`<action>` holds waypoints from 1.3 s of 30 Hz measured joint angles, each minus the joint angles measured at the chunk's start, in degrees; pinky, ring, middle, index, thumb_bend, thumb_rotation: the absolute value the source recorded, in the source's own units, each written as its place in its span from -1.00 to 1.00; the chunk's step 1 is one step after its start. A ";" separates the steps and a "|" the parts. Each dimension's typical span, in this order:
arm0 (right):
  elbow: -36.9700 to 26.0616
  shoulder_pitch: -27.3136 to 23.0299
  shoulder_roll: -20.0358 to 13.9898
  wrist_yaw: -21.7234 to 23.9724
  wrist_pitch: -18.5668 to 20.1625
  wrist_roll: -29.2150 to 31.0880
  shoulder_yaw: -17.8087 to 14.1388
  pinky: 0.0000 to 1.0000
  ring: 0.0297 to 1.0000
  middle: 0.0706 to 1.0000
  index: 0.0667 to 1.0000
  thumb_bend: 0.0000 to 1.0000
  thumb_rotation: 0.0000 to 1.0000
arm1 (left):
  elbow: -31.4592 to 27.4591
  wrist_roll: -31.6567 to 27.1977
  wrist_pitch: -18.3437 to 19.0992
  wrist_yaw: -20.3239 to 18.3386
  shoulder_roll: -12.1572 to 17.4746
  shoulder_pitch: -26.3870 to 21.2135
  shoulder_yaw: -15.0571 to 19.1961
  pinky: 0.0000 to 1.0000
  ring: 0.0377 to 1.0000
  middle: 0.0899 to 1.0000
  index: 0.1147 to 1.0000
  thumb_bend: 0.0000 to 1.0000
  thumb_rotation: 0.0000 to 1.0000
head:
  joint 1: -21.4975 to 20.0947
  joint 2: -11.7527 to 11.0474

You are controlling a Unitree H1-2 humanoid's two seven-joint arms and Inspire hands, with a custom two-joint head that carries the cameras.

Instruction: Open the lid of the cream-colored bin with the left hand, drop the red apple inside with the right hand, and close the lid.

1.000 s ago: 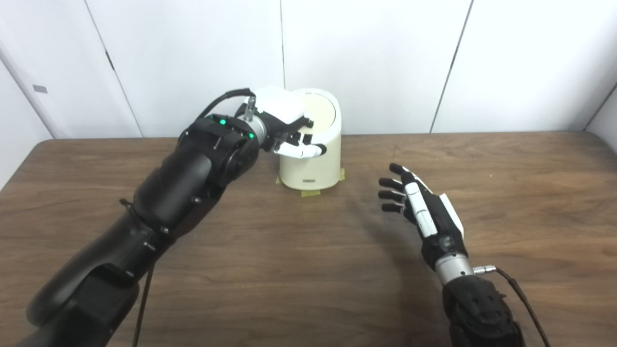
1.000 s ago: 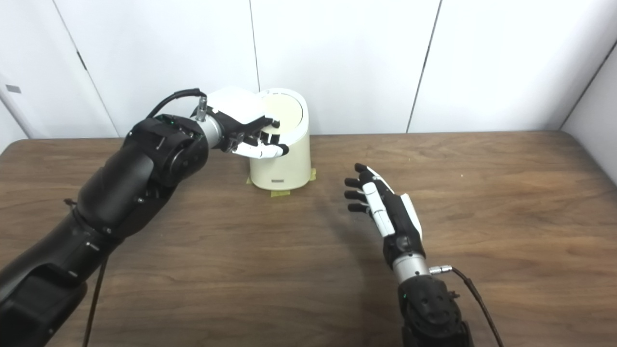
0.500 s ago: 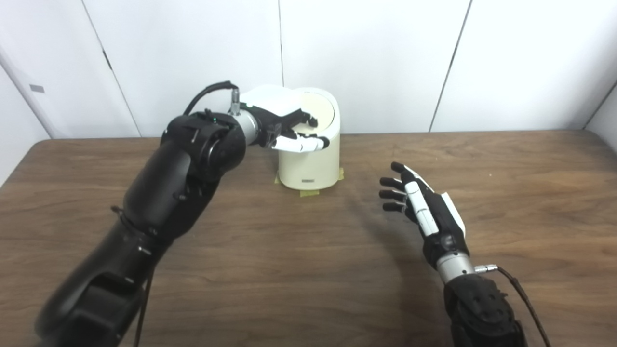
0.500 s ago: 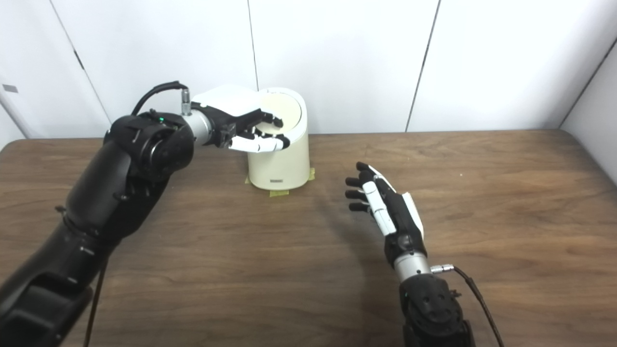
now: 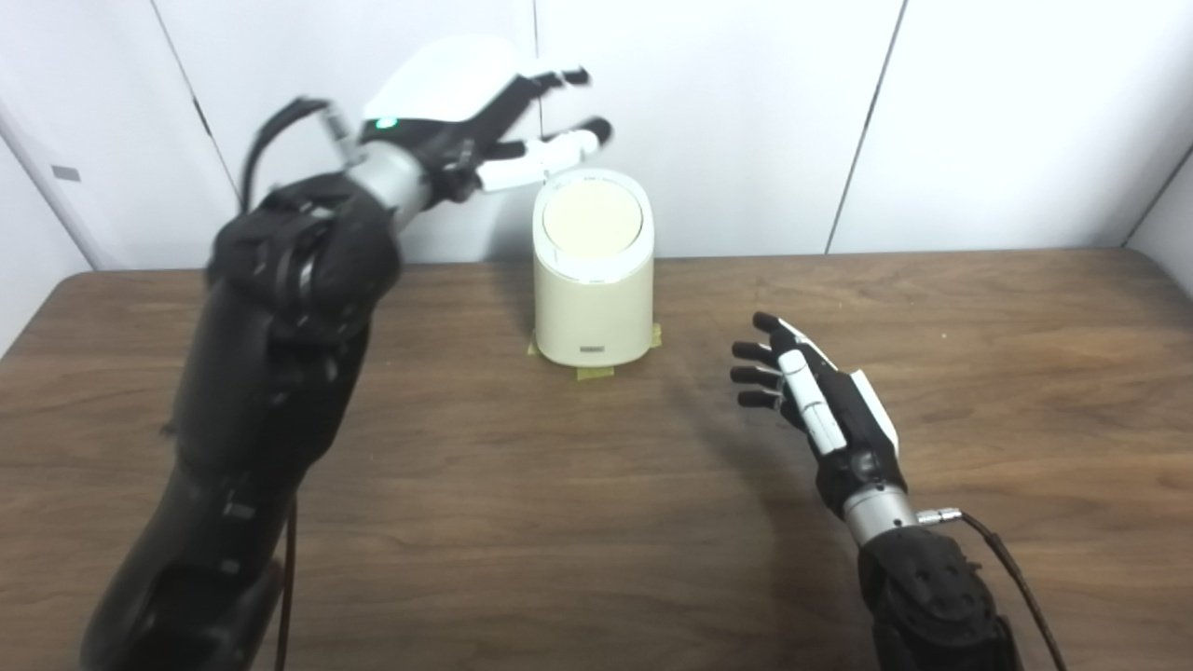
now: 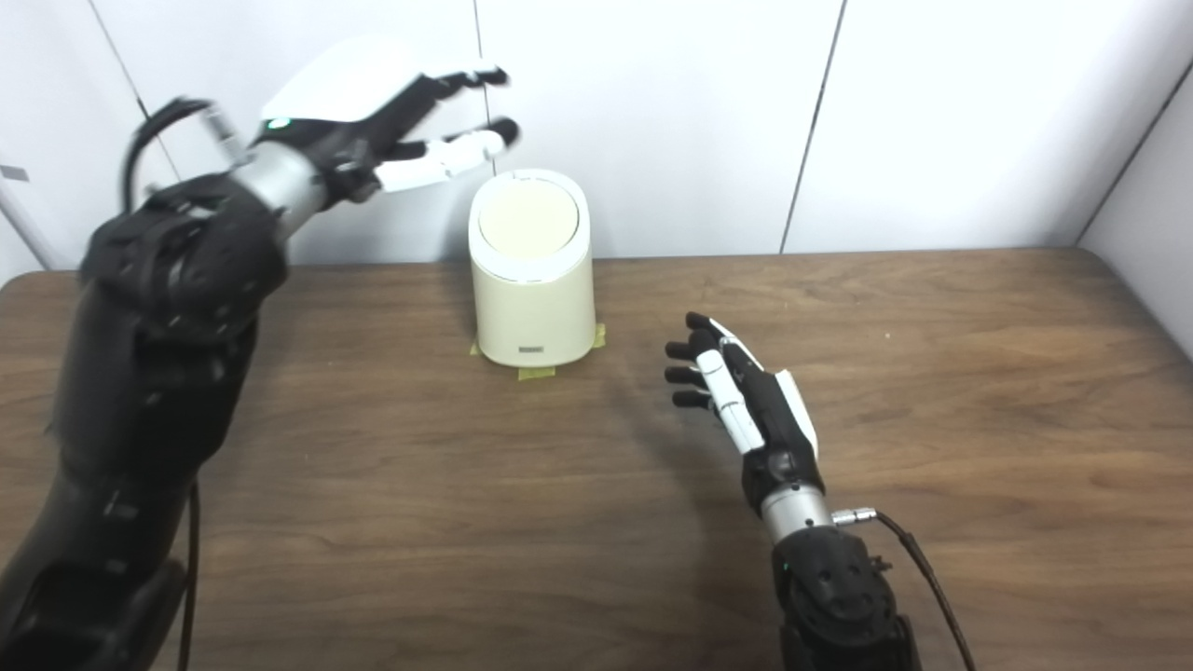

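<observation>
Blurring left hand (image 5: 466,121) above bin (image 5: 593,308)

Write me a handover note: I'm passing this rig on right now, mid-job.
Left hand: open, empty, raised in the air above and left of the cream bin, blurred.
Right hand: open, empty, over the table right of the bin.
Lid: sits shut on the bin, which stands on tape at the table's rear.
Red apple: not visible in either view; it may already be inside, but I cannot tell.
Left: confirm the apple's whereabouts before doing anything.
</observation>
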 measured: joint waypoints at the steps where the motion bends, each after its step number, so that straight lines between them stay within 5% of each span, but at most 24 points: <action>1: -0.06 0.00 -0.12 0.06 0.00 0.14 -0.05 0.34 0.47 0.53 0.73 -0.07 0.82 | -0.61 -0.87 0.73 1.17 -0.15 1.86 1.19 0.65 0.83 0.84 0.83 -0.19 0.93 | 0.17 0.09; 5: -0.09 0.01 -0.42 0.30 0.04 0.74 -0.41 0.40 0.52 0.56 0.74 -0.05 0.86 | -1.71 -7.86 3.32 5.02 -4.32 8.94 10.51 0.68 0.83 0.85 0.86 -0.31 0.83 | 0.44 0.00; 10: -0.13 -0.01 -0.35 1.00 0.06 2.75 -0.99 0.51 0.66 0.67 0.75 0.03 0.85 | -4.35 -14.92 4.15 3.38 -17.22 15.14 29.02 0.82 0.87 0.92 0.94 -0.31 0.88 | 0.44 0.00; 13: -0.23 0.00 -0.35 1.27 0.03 4.07 -1.58 0.64 0.75 0.76 0.77 0.06 0.88 | -4.65 -23.40 4.31 4.11 -22.22 18.70 35.06 0.89 0.93 0.94 0.95 -0.24 0.87 | 0.26 0.00; 18: -0.30 0.07 -0.54 1.80 -0.61 6.78 -2.75 0.80 0.88 0.86 0.81 0.11 0.94 | -4.58 -34.87 4.36 10.54 -23.28 27.50 35.65 0.99 1.00 1.00 1.00 -0.19 0.97 | 0.44 0.00; 25: -0.83 0.51 -0.82 1.86 -1.35 7.75 -2.79 0.80 0.93 0.94 0.87 0.17 1.00 | -4.44 -46.38 2.84 18.77 -22.89 36.46 32.27 1.00 1.00 1.00 1.00 -0.29 1.00 | 0.44 0.09; 33: -2.51 2.58 -0.81 1.91 -1.81 8.36 -2.59 0.94 0.99 1.00 0.94 0.17 1.00 | -0.14 -53.56 -6.11 25.53 -20.42 43.37 28.08 1.00 1.00 1.00 1.00 -0.13 1.00 | 0.62 0.26; 39: -2.51 3.52 -0.82 2.63 -2.34 8.65 -1.89 0.98 1.00 1.00 0.98 0.11 1.00 | 2.22 -56.80 -11.76 28.69 -20.02 44.16 25.24 1.00 1.00 1.00 1.00 -0.13 1.00 | 0.53 0.53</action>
